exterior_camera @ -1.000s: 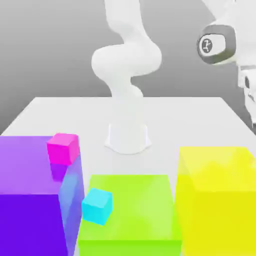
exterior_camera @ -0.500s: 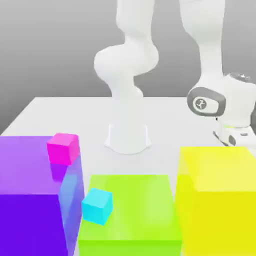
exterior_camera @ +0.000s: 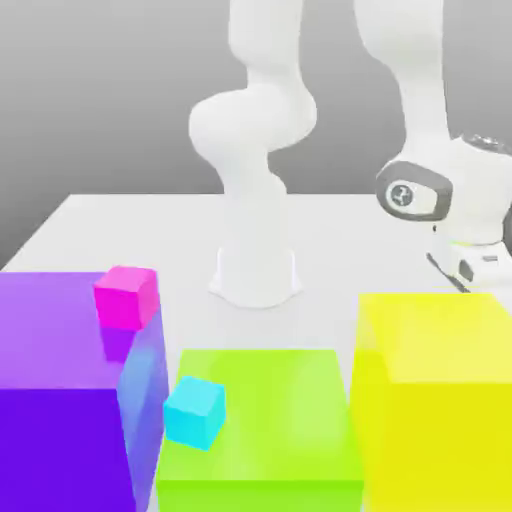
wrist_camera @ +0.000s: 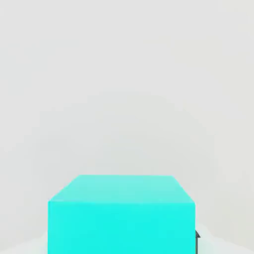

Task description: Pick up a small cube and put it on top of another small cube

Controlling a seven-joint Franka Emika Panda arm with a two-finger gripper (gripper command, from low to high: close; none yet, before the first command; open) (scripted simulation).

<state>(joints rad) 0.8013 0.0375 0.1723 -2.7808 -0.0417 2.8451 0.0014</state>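
Near row, left: we record a large translucent purple block (exterior_camera: 60, 390) at the exterior view's left, closest to the camera.
Near row, middle: a large translucent green block (exterior_camera: 265, 420) stands just beside it.
Near row, right: a large translucent yellow block (exterior_camera: 435, 400) stands at the exterior view's right, next to the green one.
Small sky-blue cube (exterior_camera: 195, 413): we find it at the green block's near left corner, close against the purple block. We cannot tell how it rests there.
Small magenta cube (exterior_camera: 126, 296): it sits on the purple block's top face, near that face's far right corner.
Two-finger gripper (exterior_camera: 462, 270): it points down just behind the yellow block, whose top edge hides its lower part in the exterior view.
Gripper state: we judge the jaws closed on the cube. In the hand view a dark finger (wrist_camera: 197, 237) lies flush against the cube's side.
Plain turquoise-cyan cube (wrist_camera: 121, 218): the task's thing. The hand view shows it directly below the hand, upright and square to the camera, held just above the white surface. We place it behind the yellow block.
White tabletop (exterior_camera: 100, 220): it carries all the blocks and extends past them.
White robot arm (exterior_camera: 255, 130): its round base stands at mid-table behind the green block. The upper links arch over to the exterior view's right and come down to the wrist.
Background: a plain grey wall lies beyond the table.
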